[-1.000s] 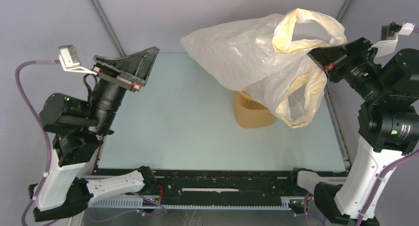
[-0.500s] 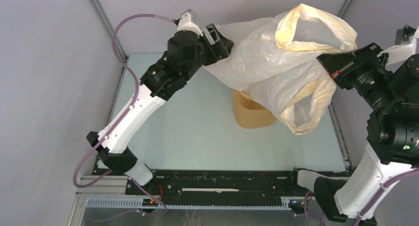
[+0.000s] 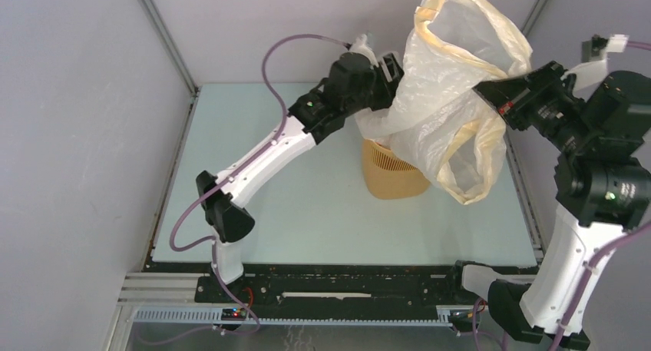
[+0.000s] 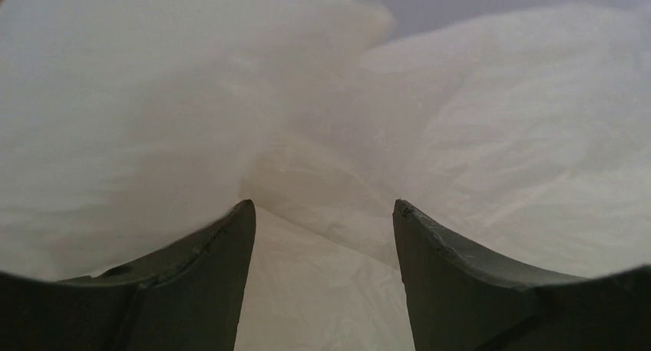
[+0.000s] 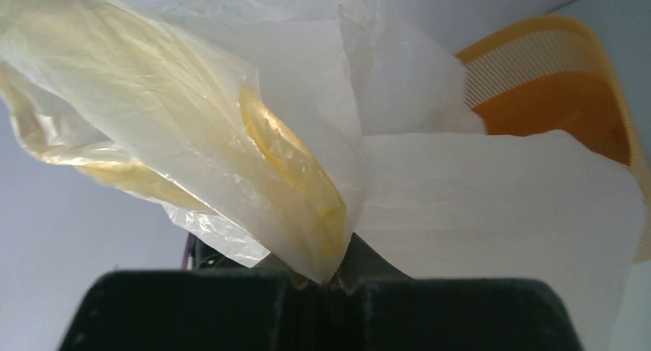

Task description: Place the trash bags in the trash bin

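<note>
1. table (image 3: 261, 205): carries the bin toward its far right side.
2. bag (image 3: 449, 97): hangs in the air over and right of the bin. Its yellow-banded rim loops above and below the grip, and none of it is inside yet.
3. bin (image 3: 393, 178): upright, its mouth mostly hidden under the bag, likely the drop target.
4. right gripper (image 5: 330, 278): clamped on the yellow rim, carrying the bag's weight.
5. left gripper (image 4: 322, 209): fingers spread against the film, nothing pinched. It's probably lining up a second hold to steer the bag down.
</note>
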Motion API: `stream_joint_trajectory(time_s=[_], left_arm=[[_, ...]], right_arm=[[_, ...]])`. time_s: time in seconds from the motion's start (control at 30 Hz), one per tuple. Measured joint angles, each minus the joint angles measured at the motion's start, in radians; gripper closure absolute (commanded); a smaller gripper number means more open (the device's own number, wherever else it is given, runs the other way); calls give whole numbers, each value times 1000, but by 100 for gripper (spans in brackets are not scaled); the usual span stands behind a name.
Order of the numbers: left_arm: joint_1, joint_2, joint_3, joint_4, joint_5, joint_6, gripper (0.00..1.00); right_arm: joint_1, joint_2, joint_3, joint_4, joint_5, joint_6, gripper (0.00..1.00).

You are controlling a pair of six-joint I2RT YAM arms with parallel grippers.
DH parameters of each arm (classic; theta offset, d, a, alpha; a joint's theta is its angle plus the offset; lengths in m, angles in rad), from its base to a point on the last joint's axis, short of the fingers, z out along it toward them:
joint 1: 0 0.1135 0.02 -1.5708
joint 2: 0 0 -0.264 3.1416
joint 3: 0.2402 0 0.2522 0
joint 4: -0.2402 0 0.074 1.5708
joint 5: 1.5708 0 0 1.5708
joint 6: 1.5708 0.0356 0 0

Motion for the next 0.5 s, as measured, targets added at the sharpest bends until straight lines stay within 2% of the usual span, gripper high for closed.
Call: stream_joint_trajectory(time_s=[0.1,0.17,0.23,0.3,0.4,0.5], left_arm=[[-19,-2,-121,50,55,-37,28],[-24,-3,-198,74,100,-59,32],[-22,19,-211,63,154,-71,31],[-13,51,-179,33,203,-74,26],[5,58,-143,-13,222,-39,13],[30,24,-124,-38,221,12,9]], right_arm=[[26,21,-74,58,-21,24,100],[36,54,-91,84,-26,30,100],[41,80,-96,100,-31,29,100],[42,94,-98,113,-35,24,100],[44,97,-98,125,-40,11,100],[45,95,-97,134,-44,-6,100]])
